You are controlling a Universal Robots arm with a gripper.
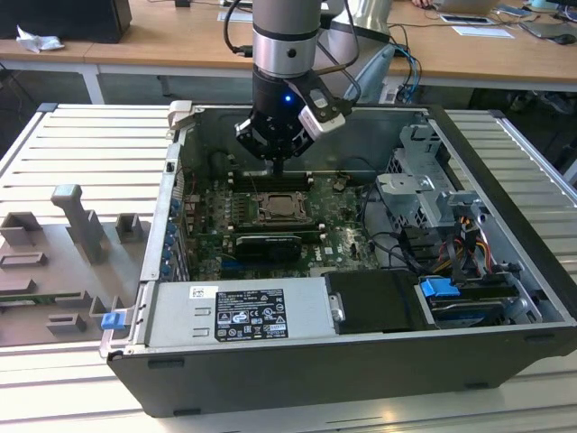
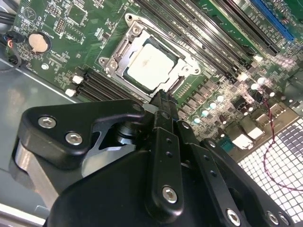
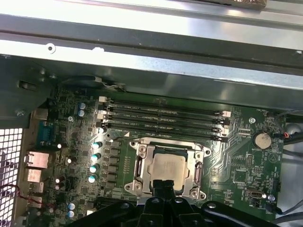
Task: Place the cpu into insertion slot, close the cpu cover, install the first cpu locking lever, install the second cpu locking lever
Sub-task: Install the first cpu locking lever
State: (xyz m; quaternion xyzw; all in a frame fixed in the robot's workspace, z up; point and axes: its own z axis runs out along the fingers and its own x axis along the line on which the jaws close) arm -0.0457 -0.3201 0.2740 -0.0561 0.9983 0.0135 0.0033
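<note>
Cpu placement is judged finished, and one of the locking-lever steps is taken to be in hand. A slatted table is seen beneath everything, and on it stands an open computer case, by which the pincer is enclosed. A green motherboard is spread out under the pincer. The pincer is clenched, with nothing gripped between its tips, and is poised low over one edge of the insertion slot. The cpu cover is seen lying flat on that slot, just below the tips, and the chip is framed in its window. Whether either lever is latched cannot be told. A thin lever is judged to call for a small, exact push from the closed tips, with the memory slots beyond the socket left untouched.
</note>
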